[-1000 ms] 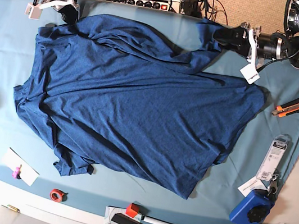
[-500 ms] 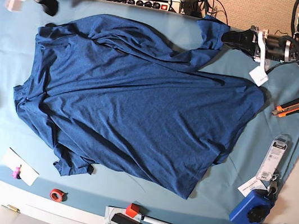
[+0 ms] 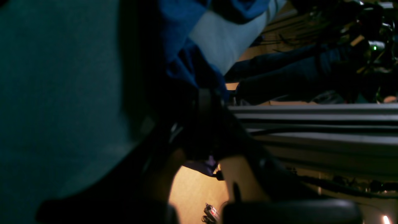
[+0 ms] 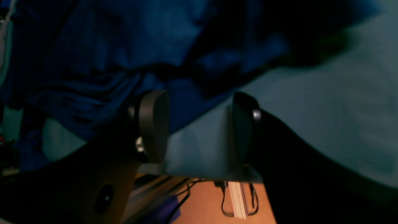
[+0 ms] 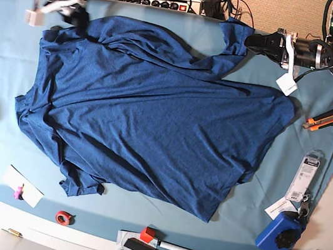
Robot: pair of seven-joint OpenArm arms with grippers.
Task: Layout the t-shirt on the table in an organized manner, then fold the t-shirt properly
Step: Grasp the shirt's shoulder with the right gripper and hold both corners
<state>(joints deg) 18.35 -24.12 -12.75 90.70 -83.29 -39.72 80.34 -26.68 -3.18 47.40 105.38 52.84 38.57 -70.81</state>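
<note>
T-shirt [image 5: 149,116] spread on table [image 5: 8,43], left claw [image 5: 251,39] clamped on its corner, right claw [image 4: 199,127] apart (labels unreadable)

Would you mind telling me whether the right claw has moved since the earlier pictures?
Yes. The right claw has come back toward the t-shirt corner, after swinging away toward the table edge.
</note>
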